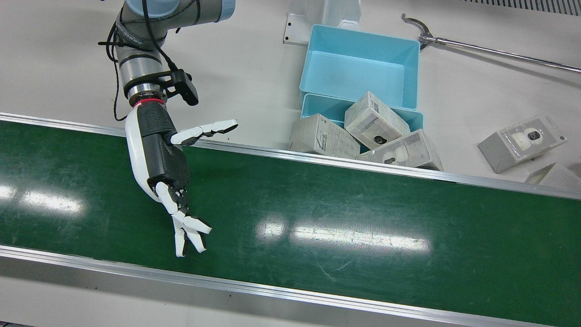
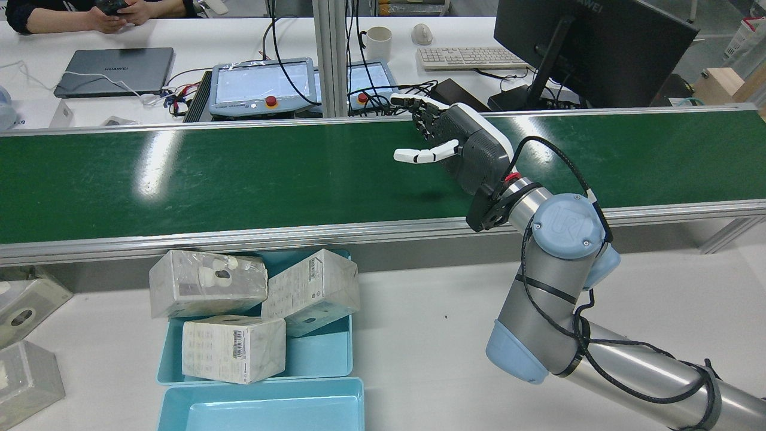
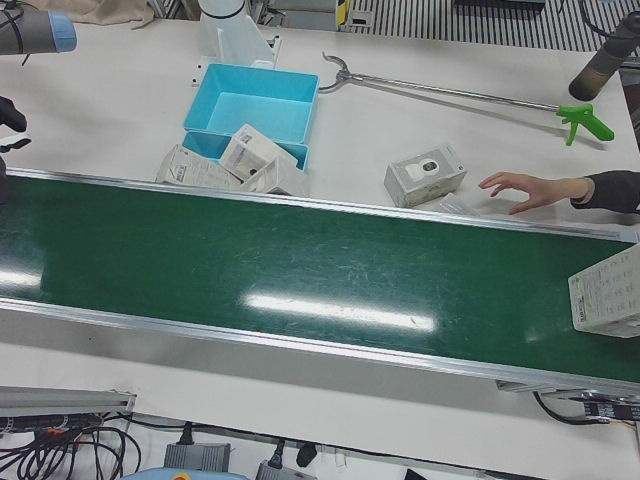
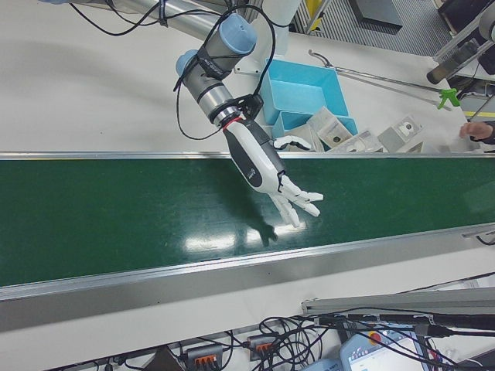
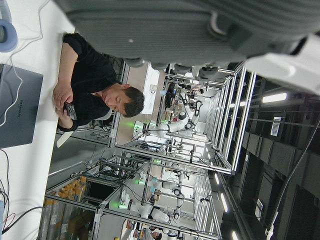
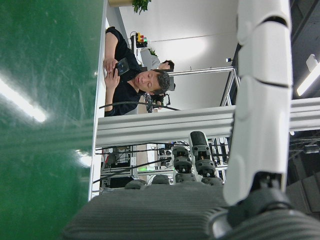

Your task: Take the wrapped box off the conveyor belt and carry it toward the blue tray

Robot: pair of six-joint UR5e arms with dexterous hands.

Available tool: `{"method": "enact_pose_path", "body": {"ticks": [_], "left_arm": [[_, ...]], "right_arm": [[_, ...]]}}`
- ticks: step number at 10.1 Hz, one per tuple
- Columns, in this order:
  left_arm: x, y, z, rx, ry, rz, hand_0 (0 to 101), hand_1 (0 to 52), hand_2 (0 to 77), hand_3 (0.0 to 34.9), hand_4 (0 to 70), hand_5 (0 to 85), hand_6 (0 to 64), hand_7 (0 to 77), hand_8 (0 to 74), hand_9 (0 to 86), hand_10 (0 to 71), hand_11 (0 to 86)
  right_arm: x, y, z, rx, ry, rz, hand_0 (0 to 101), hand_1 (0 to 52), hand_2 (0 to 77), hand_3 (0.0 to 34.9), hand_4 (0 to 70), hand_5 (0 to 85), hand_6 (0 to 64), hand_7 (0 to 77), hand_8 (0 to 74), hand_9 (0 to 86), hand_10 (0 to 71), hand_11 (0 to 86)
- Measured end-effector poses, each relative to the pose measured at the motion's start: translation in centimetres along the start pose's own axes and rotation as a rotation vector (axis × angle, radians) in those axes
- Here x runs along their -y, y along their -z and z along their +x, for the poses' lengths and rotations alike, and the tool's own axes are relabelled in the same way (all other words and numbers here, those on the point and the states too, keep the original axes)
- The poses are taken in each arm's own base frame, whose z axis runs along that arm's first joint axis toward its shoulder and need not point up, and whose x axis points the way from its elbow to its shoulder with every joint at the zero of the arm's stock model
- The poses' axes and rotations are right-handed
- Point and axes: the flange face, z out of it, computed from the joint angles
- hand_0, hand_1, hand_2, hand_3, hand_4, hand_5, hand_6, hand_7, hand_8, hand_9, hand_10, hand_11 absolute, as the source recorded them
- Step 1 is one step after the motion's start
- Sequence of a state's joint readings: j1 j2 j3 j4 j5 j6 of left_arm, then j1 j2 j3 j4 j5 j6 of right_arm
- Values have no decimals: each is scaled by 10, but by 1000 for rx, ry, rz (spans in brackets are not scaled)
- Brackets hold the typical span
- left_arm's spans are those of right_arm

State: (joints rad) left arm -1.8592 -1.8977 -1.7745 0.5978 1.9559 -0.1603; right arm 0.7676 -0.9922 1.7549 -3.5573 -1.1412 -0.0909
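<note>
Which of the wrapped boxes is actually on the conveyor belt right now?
Only the wrapped box at the belt's far end in the left-front view sits on the green conveyor belt; the others are piled at the blue trays or on the white table.

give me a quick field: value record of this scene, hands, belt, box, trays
right hand: open, held over the conveyor belt, holding nothing
left hand: only its own camera shows part of it; state unclear
wrapped box: at the belt's far end, well away from the right hand
blue tray: two side by side; one empty, the other with three wrapped boxes piled in it
person's hand: reaching over the table by the belt
</note>
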Motion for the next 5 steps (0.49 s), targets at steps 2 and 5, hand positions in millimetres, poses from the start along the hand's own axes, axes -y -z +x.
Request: {"method": "enact_pose_path", "body": {"ticks": [2, 5], "left_arm": [[0, 0, 0, 0, 0, 0, 0, 0, 11, 0, 0, 11, 5, 5, 5, 0, 5, 5], [0, 0, 0, 0, 0, 0, 0, 0, 11, 0, 0, 11, 5, 5, 5, 5, 5, 5]], "right_arm": [[2, -1, -14, 18, -2, -1, 490, 185, 109, 5, 98, 224, 33, 22, 0, 16, 0, 5], [5, 0, -13, 15, 2, 4, 493, 185, 153, 5, 98, 224, 33, 27, 0, 16, 0, 5]]}}
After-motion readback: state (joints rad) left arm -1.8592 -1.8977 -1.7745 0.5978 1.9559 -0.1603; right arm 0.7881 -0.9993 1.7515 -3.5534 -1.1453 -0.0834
